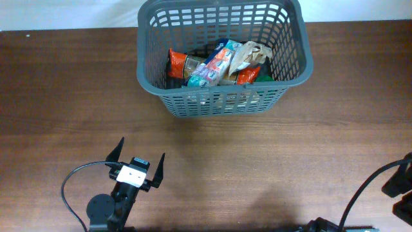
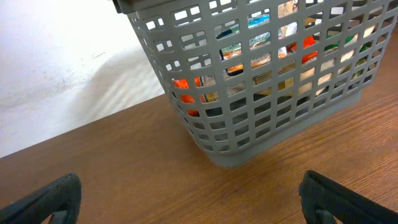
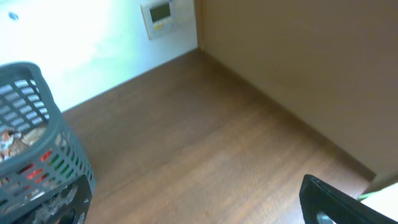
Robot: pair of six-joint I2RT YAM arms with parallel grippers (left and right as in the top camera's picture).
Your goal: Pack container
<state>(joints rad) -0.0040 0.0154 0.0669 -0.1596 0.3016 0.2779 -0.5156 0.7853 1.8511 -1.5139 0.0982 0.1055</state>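
Note:
The container, a large dark grey lattice basket, stands at the table's far middle and holds several snack packets in orange, blue and beige wrappers. It also shows in the left wrist view and at the left edge of the right wrist view. My left gripper is open and empty near the front left, well short of the basket; its fingers frame bare wood in the left wrist view. My right gripper is open and empty; only its arm shows at the overhead view's right edge.
Brown wooden table. A white wall runs behind the table. A beige panel stands along the table's right side, and a small wall-mounted device hangs on the wall. Black cables trail at the front.

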